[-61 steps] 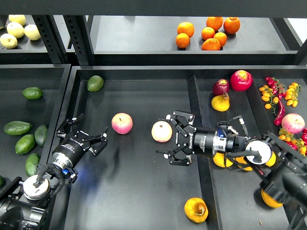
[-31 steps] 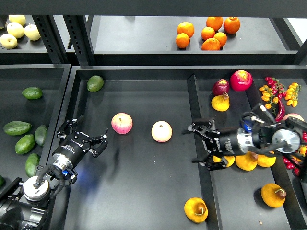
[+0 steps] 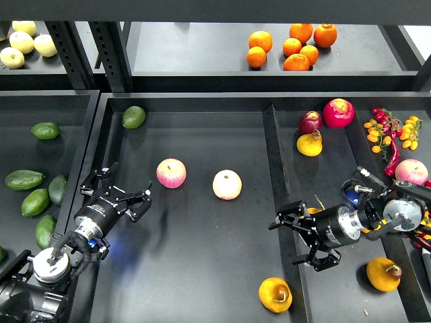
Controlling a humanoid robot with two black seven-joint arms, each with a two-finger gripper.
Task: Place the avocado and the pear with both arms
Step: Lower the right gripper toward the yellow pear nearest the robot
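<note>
A dark green, elongated avocado (image 3: 24,180) lies in the left tray, left of my left gripper (image 3: 124,196), which is open and empty over the left edge of the middle tray. A squat yellow-orange pear (image 3: 275,295) with a dark hollow lies at the front of the middle tray. A similar pear (image 3: 384,274) lies in the right tray. My right gripper (image 3: 288,241) is open and empty over the divider between the middle and right trays, a little behind the front pear.
Two pink-and-yellow apples (image 3: 171,173) (image 3: 227,184) and a rounder green fruit (image 3: 133,116) lie in the middle tray. Paler avocados (image 3: 35,202) lie in the left tray. Another yellow pear (image 3: 309,144) and red fruit (image 3: 338,112) lie in the right tray, chillies in the tray beyond it. Oranges (image 3: 296,62) sit on the back shelf.
My right gripper has pulled back from beside the right apple, moving right and toward the front to the tray divider, still open. The left arm has not moved.
</note>
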